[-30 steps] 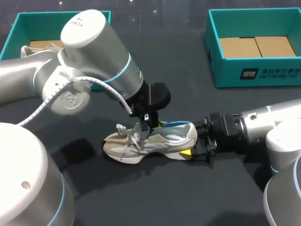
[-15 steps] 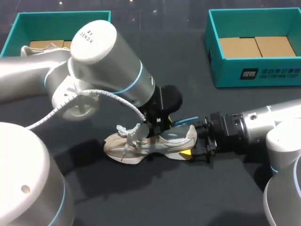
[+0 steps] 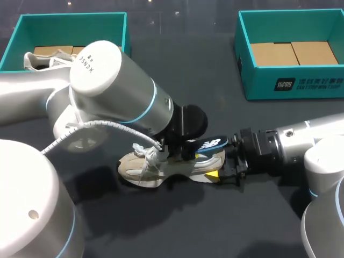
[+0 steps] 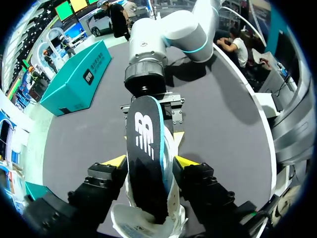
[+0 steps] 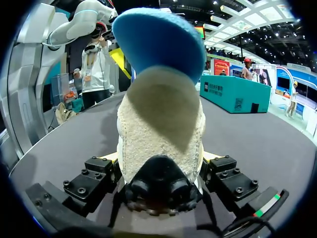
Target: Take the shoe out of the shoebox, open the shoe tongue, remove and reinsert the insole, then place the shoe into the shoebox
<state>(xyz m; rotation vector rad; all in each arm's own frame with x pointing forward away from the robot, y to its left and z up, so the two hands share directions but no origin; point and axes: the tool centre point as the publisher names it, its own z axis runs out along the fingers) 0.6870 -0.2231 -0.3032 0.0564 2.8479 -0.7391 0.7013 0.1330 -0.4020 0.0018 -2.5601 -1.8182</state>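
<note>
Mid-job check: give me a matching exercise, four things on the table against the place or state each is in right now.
1. insole
2. shoe
3. left shoebox
4. right shoebox

A. holds only brown cardboard
B. on the table, heel gripped by the right claw
C. holds another shoe
D. sticking partly out of the shoe, held in the left claw

Pairs: 1-D, 2-B, 3-C, 4-A
</note>
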